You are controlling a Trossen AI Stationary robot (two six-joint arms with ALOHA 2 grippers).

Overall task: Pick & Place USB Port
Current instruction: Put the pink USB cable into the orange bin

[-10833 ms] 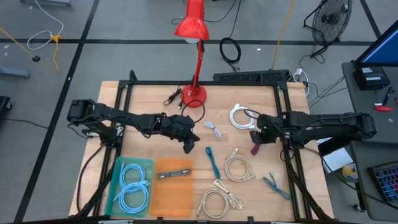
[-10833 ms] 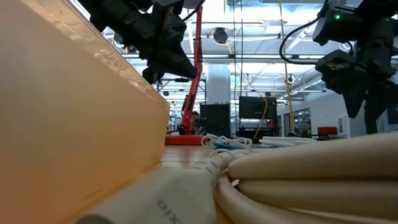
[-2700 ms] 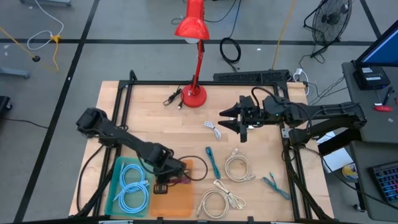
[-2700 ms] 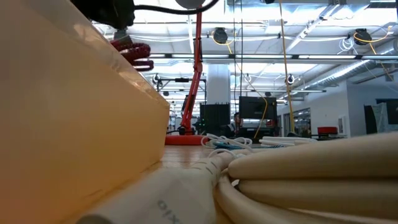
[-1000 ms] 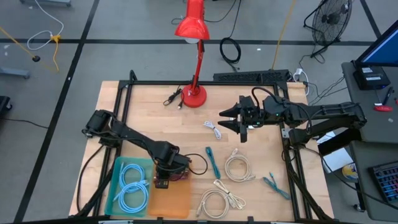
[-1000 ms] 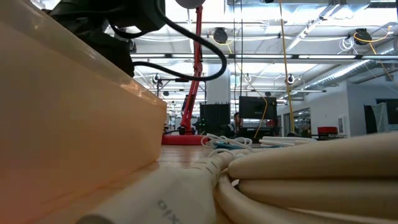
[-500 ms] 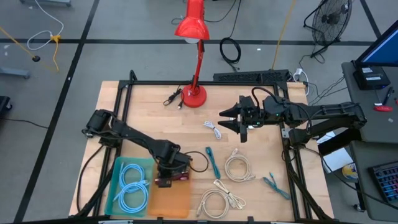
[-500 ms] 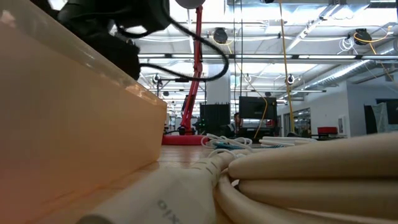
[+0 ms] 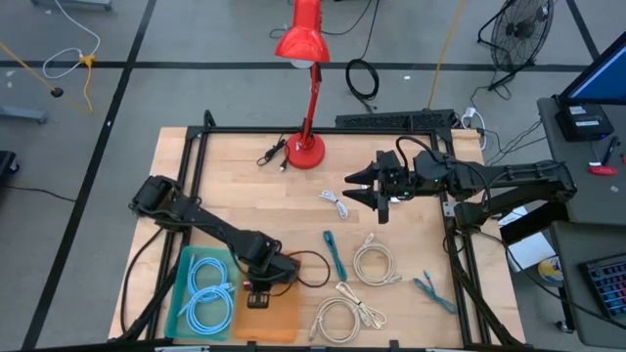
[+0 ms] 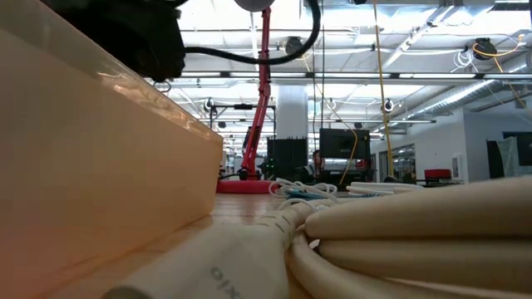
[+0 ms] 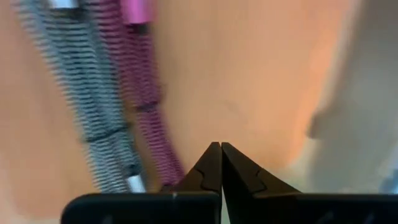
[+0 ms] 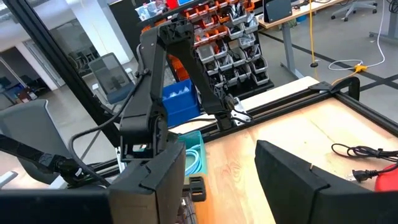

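Note:
My left gripper reaches down into the orange tray, and its fingertips meet, shut. A magenta braided cable and a grey one lie on the tray floor just beside the fingers. In the high view a dark loop of my left arm's own cable hangs out past the tray's far right corner above the table. My right gripper waits open above the table's far right part, pointing left, its fingers about half open. My left gripper comes at the tray floor from above with its fingers shut. The magenta cable runs in under the side of one finger. Nothing shows between the fingertips, and I cannot tell whether the gripper touches the cable.
A blue tray with light-blue cables adjoins the orange tray on the left. Cream cable coils, a teal cable, a white cable and a teal piece lie to the right. The red lamp base stands at the far edge.
My left gripper has moved a little toward the table's near edge, farther over the orange tray. The magenta bundle that showed beside it now sits under the gripper, and a loop of the arm's own cable hangs above the table to the right.

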